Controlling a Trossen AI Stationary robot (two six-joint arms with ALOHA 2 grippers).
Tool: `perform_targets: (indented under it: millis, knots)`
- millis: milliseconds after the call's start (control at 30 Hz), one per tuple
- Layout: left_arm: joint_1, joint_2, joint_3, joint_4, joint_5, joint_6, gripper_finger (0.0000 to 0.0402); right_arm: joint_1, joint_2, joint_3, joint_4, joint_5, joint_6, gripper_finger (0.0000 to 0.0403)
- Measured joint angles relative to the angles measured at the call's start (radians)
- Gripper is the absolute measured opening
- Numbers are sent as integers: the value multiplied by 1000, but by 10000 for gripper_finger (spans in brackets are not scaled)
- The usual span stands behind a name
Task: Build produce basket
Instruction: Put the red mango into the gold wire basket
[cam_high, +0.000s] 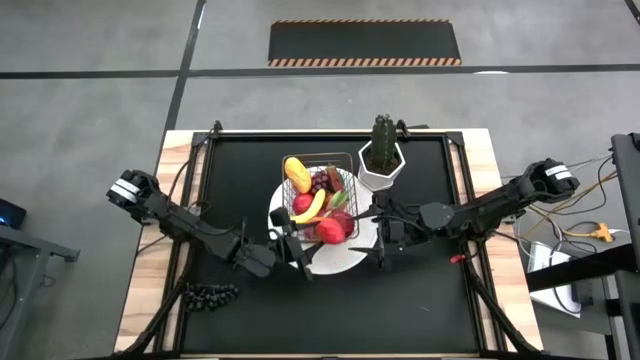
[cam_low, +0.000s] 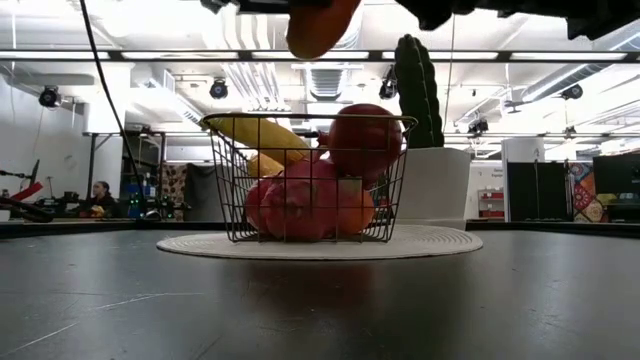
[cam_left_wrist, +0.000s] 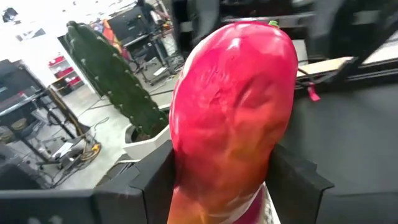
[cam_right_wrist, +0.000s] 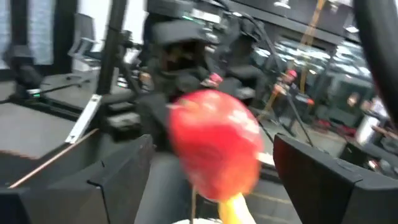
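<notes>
Basket (cam_high: 322, 185) sits on a round white plate (cam_high: 345, 262) near the middle of the tabletop, slightly toward the far edge. A white pot with a cactus (cam_high: 381, 152) stands just beside it, on the side of the far right corner.

Already inside, seen from above: banana (cam_high: 309, 207), orange (cam_high: 297, 174), dark grapes (cam_high: 321, 181), red apple (cam_high: 303, 203), more red and pink fruit heaped at the near end. Low view shows the pile reaching the rim, with one red fruit (cam_low: 365, 135) standing above it. Basket looks close to full.

Left gripper (cam_high: 292, 247) hangs over the plate's near left rim. Its wrist view shows the fingers clamped on a long red-to-orange fruit, probably the mango (cam_left_wrist: 233, 118), filling the gap between them. This piece is not in the basket yet.

Right gripper (cam_high: 377, 232) reaches in from the right, at the basket's near right corner. Its fingers stand wide apart in its wrist view, with the left gripper's fruit visible between them, farther off; neither finger visibly touches it.

Left over: a dark bunch of grapes (cam_high: 210, 294) lies alone on the tabletop near the near left corner, well apart from the basket.

Judgement: late stage. Most produce is loaded. Remaining work looks like the mango in the left gripper and the stray grapes. Space at the top of the pile is tight, so late pieces could roll off onto the plate.
</notes>
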Motion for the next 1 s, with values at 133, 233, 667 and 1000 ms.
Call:
perform_targets:
  millis: [133, 233, 667, 1000]
  knots:
    - [20, 0, 1, 26, 8, 1, 196, -3, 0, 22, 5, -17, -11, 319]
    - [31, 0, 3, 28, 13, 1, 196, -8, 0, 30, 2, -16, -23, 315]
    - [79, 25, 3, 221, 120, 1, 196, -29, 0, 57, 27, -43, -38, 287]
    - [103, 94, 15, 328, 154, 3, 196, -35, 0, 57, 25, -42, -34, 283]
